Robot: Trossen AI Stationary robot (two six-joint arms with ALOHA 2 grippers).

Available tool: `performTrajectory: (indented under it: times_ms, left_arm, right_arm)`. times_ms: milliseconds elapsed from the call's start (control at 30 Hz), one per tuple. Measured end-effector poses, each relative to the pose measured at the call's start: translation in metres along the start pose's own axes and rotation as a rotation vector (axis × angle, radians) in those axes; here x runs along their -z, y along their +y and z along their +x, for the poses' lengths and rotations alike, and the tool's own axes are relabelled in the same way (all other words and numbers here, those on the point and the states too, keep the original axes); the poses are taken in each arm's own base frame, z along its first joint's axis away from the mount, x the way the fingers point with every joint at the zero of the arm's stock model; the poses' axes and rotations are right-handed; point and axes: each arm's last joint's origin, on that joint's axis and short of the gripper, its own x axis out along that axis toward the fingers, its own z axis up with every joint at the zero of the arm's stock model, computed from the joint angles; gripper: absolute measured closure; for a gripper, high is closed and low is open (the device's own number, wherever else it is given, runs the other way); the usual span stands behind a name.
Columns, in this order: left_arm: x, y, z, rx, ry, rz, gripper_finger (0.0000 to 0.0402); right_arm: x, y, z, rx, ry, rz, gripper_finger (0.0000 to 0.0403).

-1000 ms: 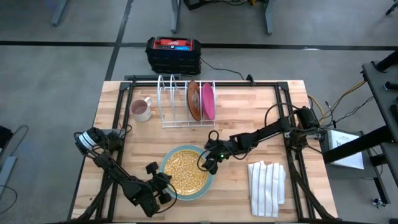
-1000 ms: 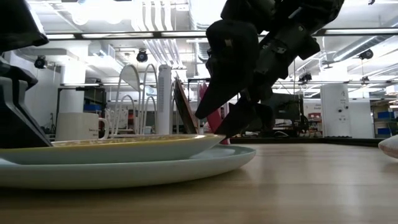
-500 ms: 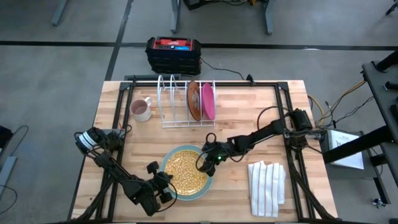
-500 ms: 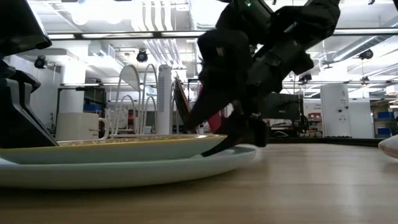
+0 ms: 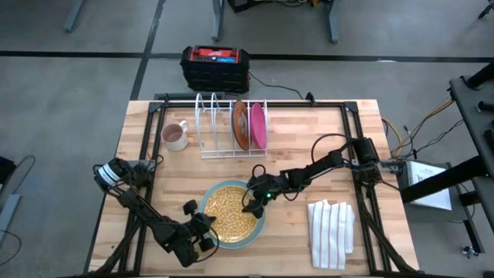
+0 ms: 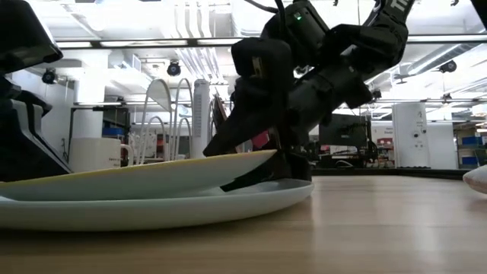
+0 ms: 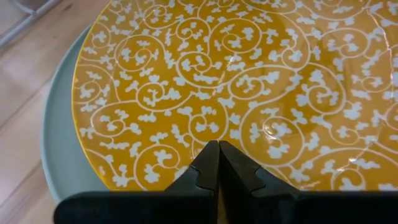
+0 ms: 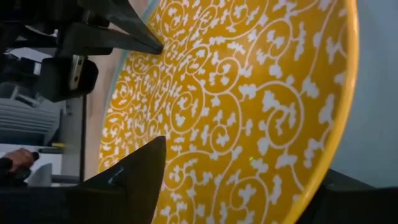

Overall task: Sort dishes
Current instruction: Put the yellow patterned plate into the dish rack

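The yellow plate with white marks [image 5: 225,212] lies on the larger pale teal plate [image 5: 235,242] at the table's near middle. It is tilted, its left edge resting on the teal plate [image 6: 190,209]. My right gripper [image 5: 248,205] is closing on the yellow plate's right rim. My left gripper [image 5: 204,229] is shut, its tips at the plate's near-left rim. The orange-brown plate [image 5: 241,125] and the magenta plate [image 5: 258,126] stand on edge in the white wire rack [image 5: 212,123]. My left gripper [image 7: 217,146] has its shut fingertips on the top of the yellow plate, just inside its near-left rim [image 7: 186,163], coming from the near left. My right gripper [image 8: 242,168] straddles the yellow plate's right rim [image 8: 311,168], one finger [image 8: 137,168] on top and one beneath. The fingers slant down from the table's right. That edge [image 6: 262,156] is raised off the teal plate.
A white mug [image 5: 174,136] stands left of the rack. A white striped folded cloth [image 5: 330,232] lies at the near right. A black and red box [image 5: 215,66] sits on the floor beyond the table's far edge.
My right gripper has moved left and down to the yellow plate's right rim, begun closing on it and raised it. The plate has tipped: its right edge is up and its left edge stays on the teal plate.
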Motion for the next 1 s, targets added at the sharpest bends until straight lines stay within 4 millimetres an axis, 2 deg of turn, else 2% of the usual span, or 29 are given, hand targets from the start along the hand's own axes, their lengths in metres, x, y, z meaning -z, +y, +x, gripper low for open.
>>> performTrajectory:
  times_ms: [167, 400, 700, 1000]
  left_arm:
    - [-0.001, 0.0, 0.001, -0.002, -0.008, 0.001, 0.0401]
    - [-0.002, -0.001, 0.0, -0.009, -0.043, -0.005, 0.0402]
    - [-0.015, -0.009, -0.008, -0.006, -0.07, 0.098, 0.0402]
    - [-0.031, -0.014, -0.019, -0.058, -0.061, 0.163, 0.0401]
  right_arm:
    - [-0.001, -0.002, -0.001, 0.042, -0.038, -0.029, 0.0239]
    - [-0.004, -0.002, -0.002, 0.037, -0.052, -0.006, 0.037]
    - [-0.011, 0.008, -0.011, 0.012, -0.075, -0.066, 0.0389]
    - [-0.023, 0.029, -0.036, 0.012, -0.127, -0.192, 0.04]
